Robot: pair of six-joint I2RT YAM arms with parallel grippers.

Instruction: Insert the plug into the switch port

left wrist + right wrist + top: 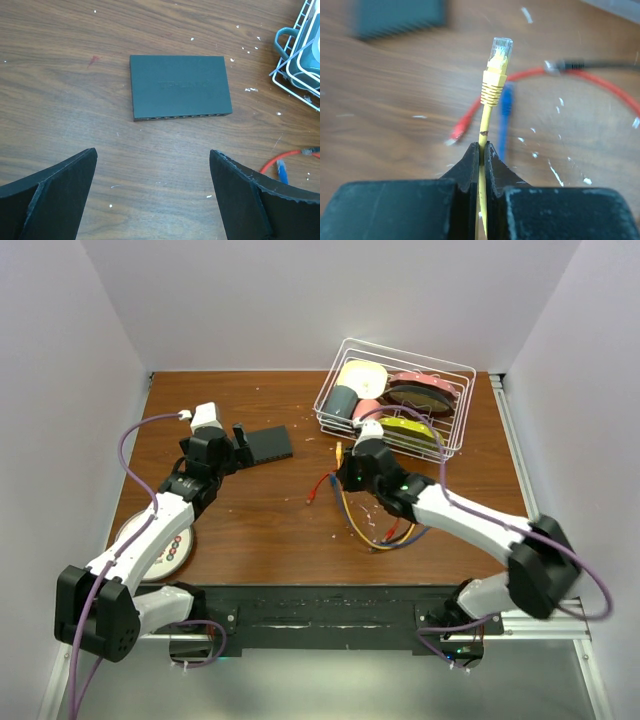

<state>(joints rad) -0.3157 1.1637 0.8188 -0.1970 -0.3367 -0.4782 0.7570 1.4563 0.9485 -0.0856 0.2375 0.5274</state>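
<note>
The brown wooden table [260, 530] is lying speckled with white crumbs. The right gripper [481, 150] is pinching a yellow cable [483, 122] tight just below its plug [499, 52], whose clear tip is pointing straight away from the fingers. Beyond, left of it, the switch [179, 86] is lying flat, a matte-black box. Its long socket edge is facing the left gripper [152, 151], which is gaping wide and empty. The faint lettering on its top is unreadable.

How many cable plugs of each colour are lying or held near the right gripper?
yellow plug, its cable pinched in the right gripper: 1
blue plug: 1
red plug: 1
black plug, blurred: 1
Total: 4
</note>
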